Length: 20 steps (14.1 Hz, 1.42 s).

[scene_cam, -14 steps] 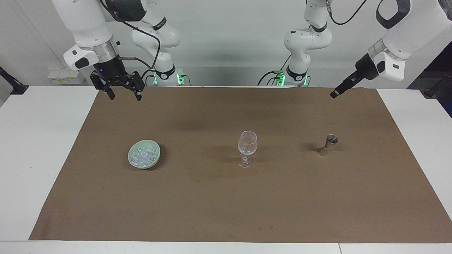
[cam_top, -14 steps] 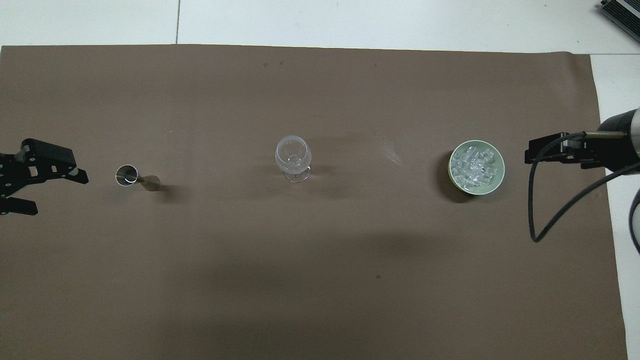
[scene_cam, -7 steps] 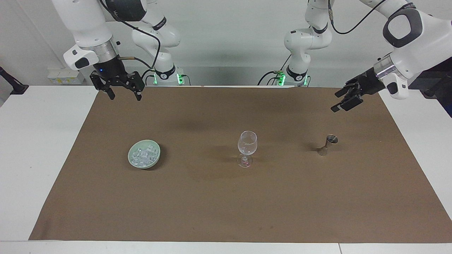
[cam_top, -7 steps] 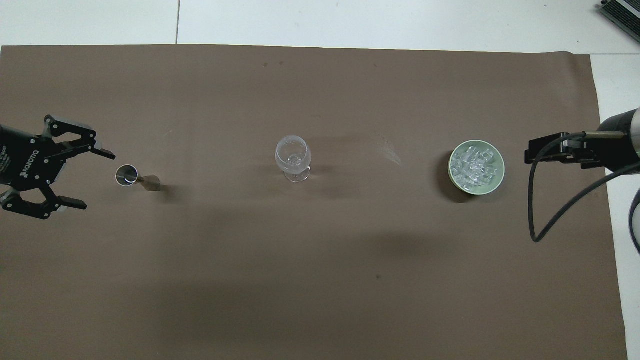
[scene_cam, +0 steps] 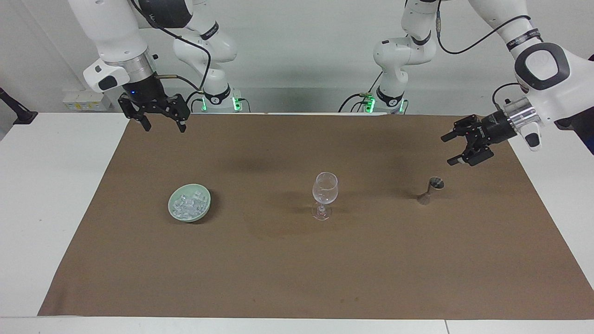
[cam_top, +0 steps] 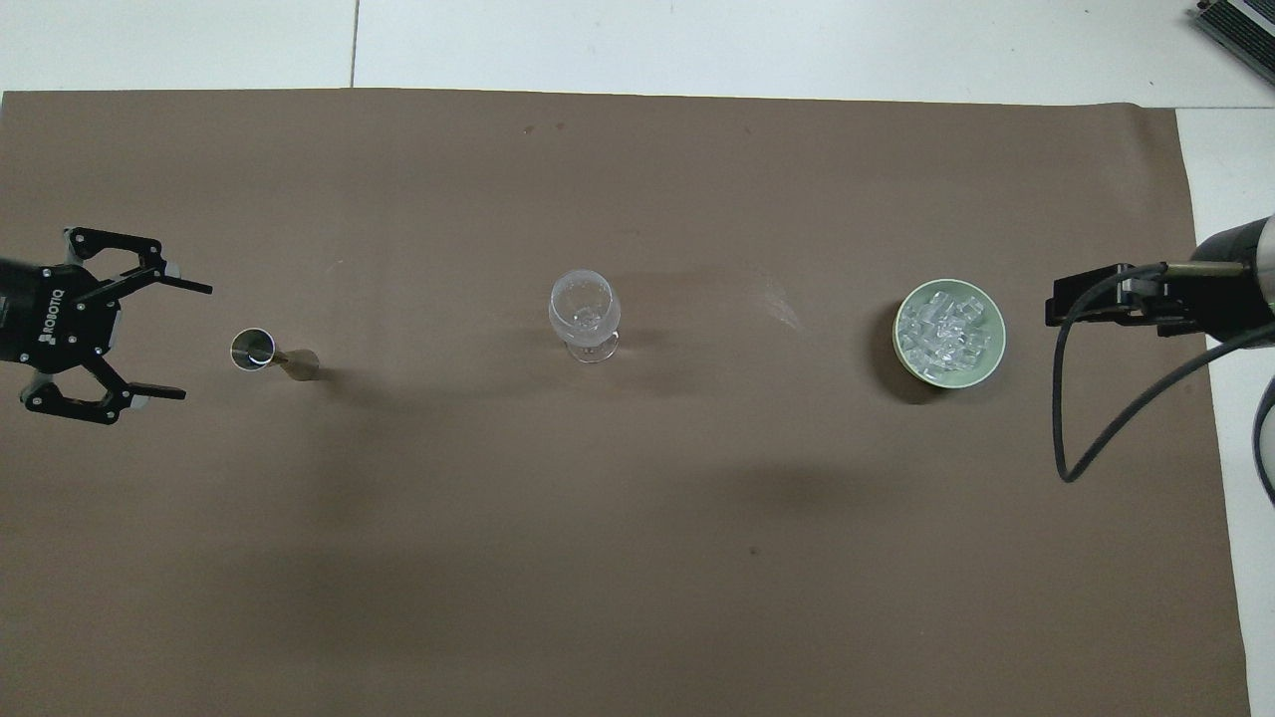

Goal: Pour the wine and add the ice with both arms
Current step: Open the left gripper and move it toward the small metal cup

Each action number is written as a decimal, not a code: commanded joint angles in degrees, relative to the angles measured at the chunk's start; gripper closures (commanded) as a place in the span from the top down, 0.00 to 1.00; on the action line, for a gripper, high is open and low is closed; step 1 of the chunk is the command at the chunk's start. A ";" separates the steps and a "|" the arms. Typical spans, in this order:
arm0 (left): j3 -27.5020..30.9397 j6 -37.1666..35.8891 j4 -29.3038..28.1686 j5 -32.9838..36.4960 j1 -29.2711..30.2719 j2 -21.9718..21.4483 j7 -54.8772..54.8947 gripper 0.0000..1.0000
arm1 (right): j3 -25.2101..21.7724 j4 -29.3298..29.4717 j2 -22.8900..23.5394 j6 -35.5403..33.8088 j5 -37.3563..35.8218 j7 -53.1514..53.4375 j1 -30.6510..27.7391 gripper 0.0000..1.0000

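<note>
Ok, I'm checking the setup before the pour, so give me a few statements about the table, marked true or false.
1. The ice lies in a green bowl. True.
2. The wine glass lies on its side. False: it stands upright.
3. The left end effector grips the metal measuring cup. False: it is open, apart from the cup.
4. The right end effector is open. True.

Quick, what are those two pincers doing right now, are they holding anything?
Left pincer: open, holding nothing, up in the air beside the small metal cup.
Right pincer: open, holding nothing, waiting above the brown mat.
</note>
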 commanded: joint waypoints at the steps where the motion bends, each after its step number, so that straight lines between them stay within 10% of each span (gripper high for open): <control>1: 2.28 0.49 -0.51 -2.57 -0.09 2.23 -1.11 1.00 | 0.19 0.28 0.23 0.03 1.23 -1.49 -0.65 1.00; 20: 4.66 1.11 -2.80 -14.43 3.60 17.35 5.47 1.00 | 0.10 0.28 0.23 0.03 1.23 -1.49 -0.65 1.00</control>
